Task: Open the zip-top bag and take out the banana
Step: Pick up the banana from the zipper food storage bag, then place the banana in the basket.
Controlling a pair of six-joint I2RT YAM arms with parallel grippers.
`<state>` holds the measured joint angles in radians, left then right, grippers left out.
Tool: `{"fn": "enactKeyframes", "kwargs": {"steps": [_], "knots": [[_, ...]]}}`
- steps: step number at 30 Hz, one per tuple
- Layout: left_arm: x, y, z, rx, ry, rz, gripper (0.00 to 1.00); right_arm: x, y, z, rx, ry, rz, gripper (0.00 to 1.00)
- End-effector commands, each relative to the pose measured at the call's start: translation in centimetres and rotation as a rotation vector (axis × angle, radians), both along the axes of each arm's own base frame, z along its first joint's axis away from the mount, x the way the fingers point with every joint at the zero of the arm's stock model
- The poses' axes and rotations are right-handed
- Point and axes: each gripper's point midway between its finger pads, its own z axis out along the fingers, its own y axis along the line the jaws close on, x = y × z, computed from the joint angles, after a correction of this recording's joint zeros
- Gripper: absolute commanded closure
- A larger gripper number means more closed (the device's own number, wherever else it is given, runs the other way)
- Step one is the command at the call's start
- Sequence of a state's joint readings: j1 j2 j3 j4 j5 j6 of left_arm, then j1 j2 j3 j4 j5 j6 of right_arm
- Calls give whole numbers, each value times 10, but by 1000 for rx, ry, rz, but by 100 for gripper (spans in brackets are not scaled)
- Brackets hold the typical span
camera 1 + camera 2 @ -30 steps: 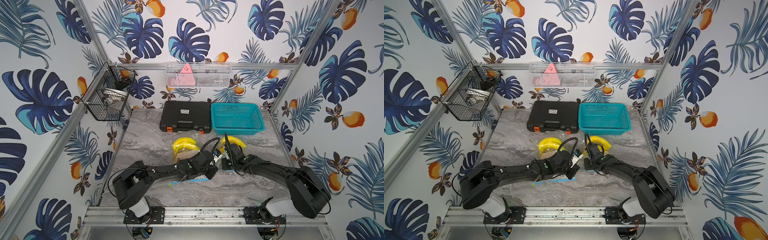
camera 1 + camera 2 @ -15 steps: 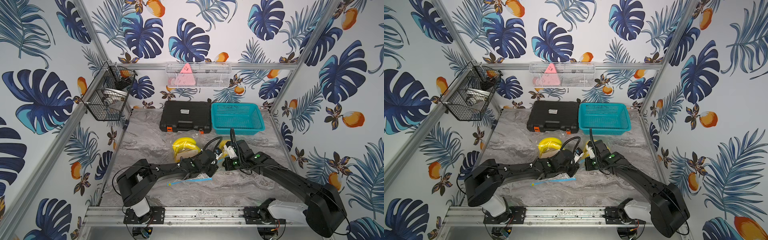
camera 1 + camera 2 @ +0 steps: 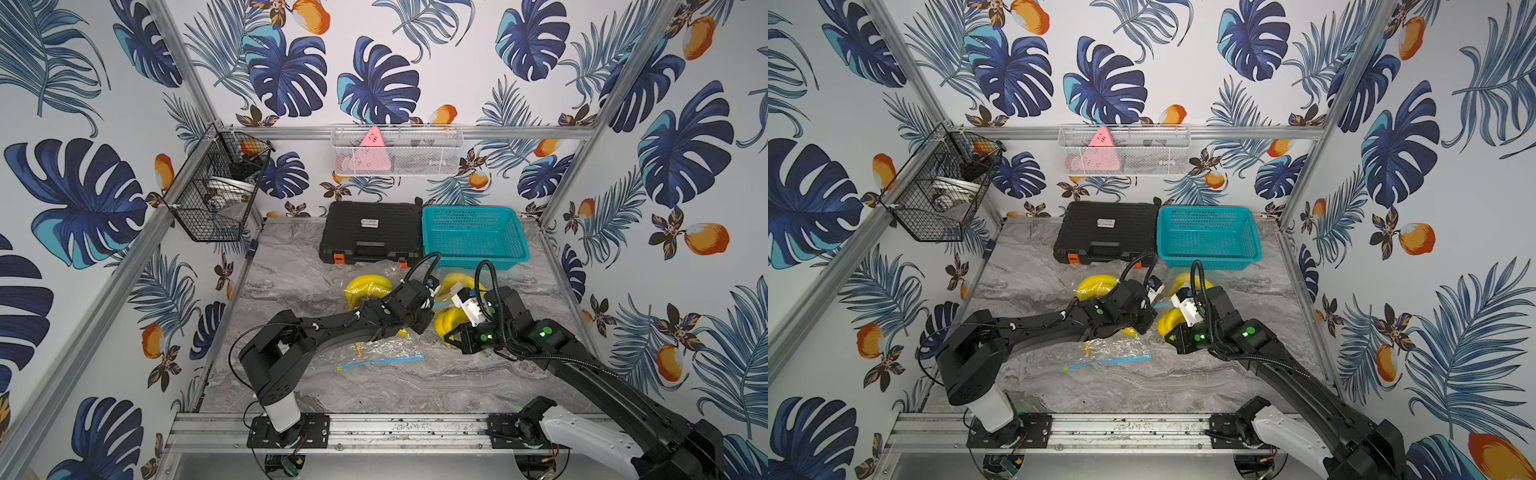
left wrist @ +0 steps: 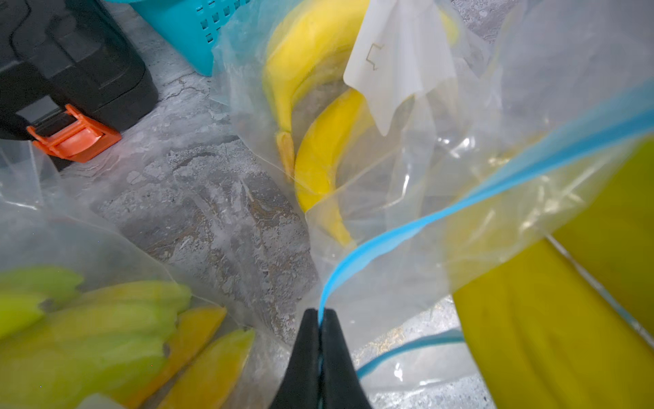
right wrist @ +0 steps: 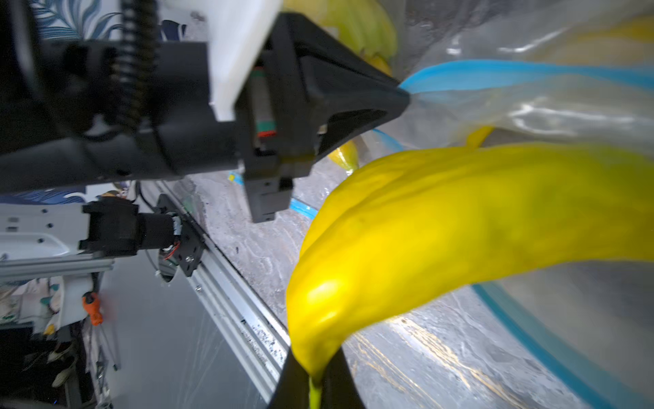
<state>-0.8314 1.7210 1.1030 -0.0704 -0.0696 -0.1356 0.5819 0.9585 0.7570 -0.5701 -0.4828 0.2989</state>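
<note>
— How are the bag and banana held?
— The bag [image 4: 442, 170] is gripped at its blue zip [image 4: 460, 202] by the left gripper [image 4: 320, 318], jaws clamped flat on the strip. The banana [image 5: 460, 230] is pinched by its stem in the clenched right gripper [image 5: 313, 375]. It is held just beside the bag's mouth, slightly toward 3 o'clock from the middle of the table [image 3: 374, 395]. Whether its far end is clear of the mouth cannot be told.
— What room is open?
— The table is bare along its 6 o'clock edge by the rail [image 3: 395, 428] and toward 9 o'clock. The 12 o'clock edge is taken by a case [image 3: 372, 232] and a basket [image 3: 473, 235], set just beside each other. The right arm [image 3: 582, 365] is stretched near the 3 o'clock edge.
— And the counts?
— Two bags are counted: the held one and one holding a bunch [image 3: 368, 286] toward 11 o'clock. One case, one basket, a black wall basket [image 3: 216, 199] and a white wall basket [image 3: 397, 151] are seen.
</note>
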Motion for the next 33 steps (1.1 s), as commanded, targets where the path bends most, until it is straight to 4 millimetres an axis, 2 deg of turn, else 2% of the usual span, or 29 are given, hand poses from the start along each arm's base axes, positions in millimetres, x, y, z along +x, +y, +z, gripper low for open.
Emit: {"fn": "enactKeyframes", "kwargs": {"steps": [1,7,10,13,15,17,18,20,21,22,25,28,30,32,33], "knots": [[2,-5,3,-20,24,-9,100,-17,19,32,167,-33,124,100],[3,-1,2,-56,53,7,100,-13,8,117,281,-285,60,100],[3,5,1,-75,65,20,100,-8,-3,142,254,-369,11,100],[1,4,-1,-76,75,16,100,14,-14,170,232,-519,-82,99],[0,3,0,-85,80,14,100,47,-21,174,156,-582,-168,99],[-2,2,2,-102,85,9,100,100,-34,162,91,-542,-248,100],[-3,2,5,-114,82,7,100,125,-41,154,115,-490,-264,100],[-7,1,13,-153,80,1,100,192,-84,136,158,-436,-397,100],[-9,-1,17,-172,77,-5,100,217,-100,123,125,-443,-444,100],[-12,-1,20,-183,75,-5,100,246,-117,120,62,-491,-498,100],[-19,-7,26,-217,74,-21,100,310,-133,88,-39,-472,-519,100],[-23,-15,28,-218,82,-43,100,355,-132,64,-38,-459,-503,100],[-25,-18,25,-211,90,-46,100,375,-132,46,-48,-435,-506,100],[-26,-21,24,-221,101,-42,100,388,-136,16,-110,-343,-505,100],[-26,-21,24,-228,104,-40,100,391,-139,-12,-152,-273,-502,100]]}}
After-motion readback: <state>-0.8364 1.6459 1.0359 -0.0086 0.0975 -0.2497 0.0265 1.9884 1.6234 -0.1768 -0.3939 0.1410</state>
